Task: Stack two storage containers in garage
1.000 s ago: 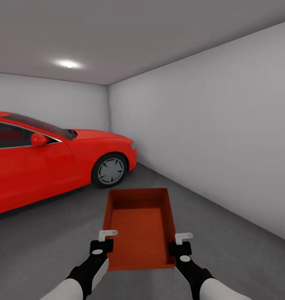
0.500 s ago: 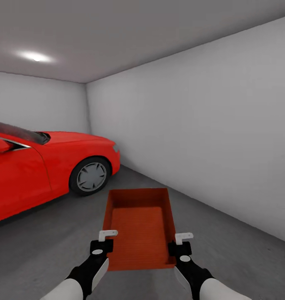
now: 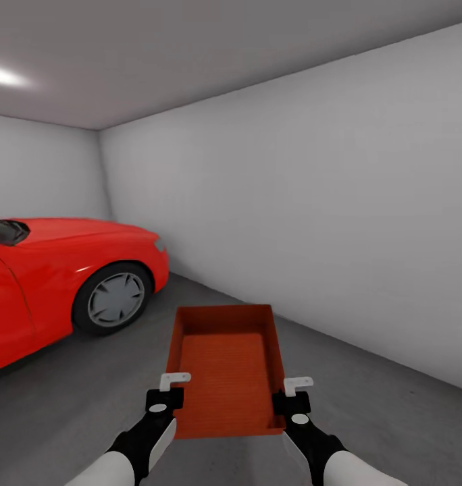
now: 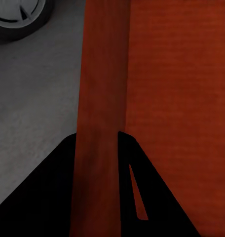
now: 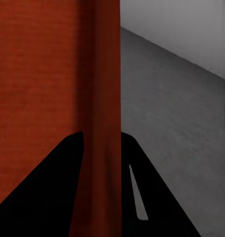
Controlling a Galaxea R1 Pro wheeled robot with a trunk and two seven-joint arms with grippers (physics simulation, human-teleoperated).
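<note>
Carriage step in hand: one storage container [image 3: 225, 368] is held up between the two arms, clear of the floor [image 3: 366, 405], inside the garage. The left gripper [image 3: 169, 391] is pinched on the container's left side wall near its near corner; the left wrist view shows that wall [image 4: 100, 123] running between the two dark fingers. The right gripper [image 3: 293, 395] is pinched likewise on the right side wall [image 5: 100, 98]. The container sits level, open side up, extending forward from both grippers, and it is empty.

Surroundings: a red car [image 3: 62, 270] stands ahead and well off to the left gripper's side, front wheel [image 3: 115, 298] towards the robot. A plain grey wall [image 3: 312, 216] runs along the right gripper's side. The concrete ahead of the container appears unobstructed.

The second container is not identified in these views, so whether this one is to go down first or be stacked cannot be settled here.

Judgement: transport is near its end; placement not yet done. The next move calls for choosing a spot clear of car and wall, lowering both arms evenly to keep the container level, then spreading both grippers once the base rests on the floor.
</note>
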